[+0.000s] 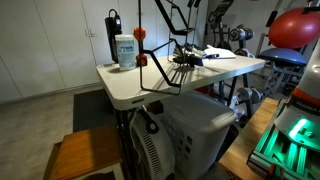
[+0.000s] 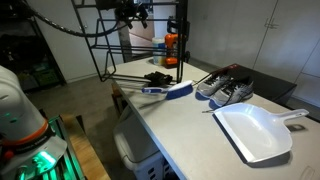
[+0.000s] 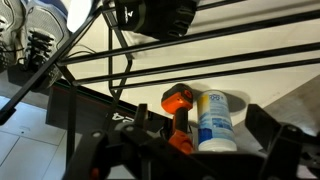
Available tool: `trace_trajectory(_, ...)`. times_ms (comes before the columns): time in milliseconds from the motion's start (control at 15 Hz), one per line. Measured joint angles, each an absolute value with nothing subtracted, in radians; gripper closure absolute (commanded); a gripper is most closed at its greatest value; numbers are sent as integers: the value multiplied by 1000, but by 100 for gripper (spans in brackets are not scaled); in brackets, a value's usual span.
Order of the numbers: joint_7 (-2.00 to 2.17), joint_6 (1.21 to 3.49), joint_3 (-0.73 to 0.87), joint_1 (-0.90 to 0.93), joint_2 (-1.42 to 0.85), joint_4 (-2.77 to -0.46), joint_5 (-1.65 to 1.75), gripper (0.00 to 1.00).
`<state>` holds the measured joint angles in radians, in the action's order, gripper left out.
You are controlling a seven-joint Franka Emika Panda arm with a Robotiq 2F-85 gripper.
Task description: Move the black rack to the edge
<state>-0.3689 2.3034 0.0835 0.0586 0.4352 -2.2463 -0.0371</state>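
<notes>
GARAGE WORKSPACE: A pale folding table (image 1: 122,86) stands under even indoor light. Behind the table, in an exterior view, runs a wall of white panelled doors (image 1: 50,40). Beneath the table, the grey floor (image 1: 40,110) carries a darker mat (image 1: 95,112). Low brown wooden furniture (image 1: 75,155) sits by the table's near corner. A red exercise ball (image 1: 295,28) rests among gym gear beyond the table's far end. In an exterior view, a plain pale wall (image 2: 265,40) rises behind the table, with dark, cluttered shelving (image 2: 30,55) across the floor from it.
</notes>
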Motion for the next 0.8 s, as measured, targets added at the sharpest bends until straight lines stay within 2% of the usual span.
trace_trajectory(267,-420,2325,99,81,386,-2205,-91,0)
trace_trajectory(800,-517,2232,122,97,308,-2117,-200,0)
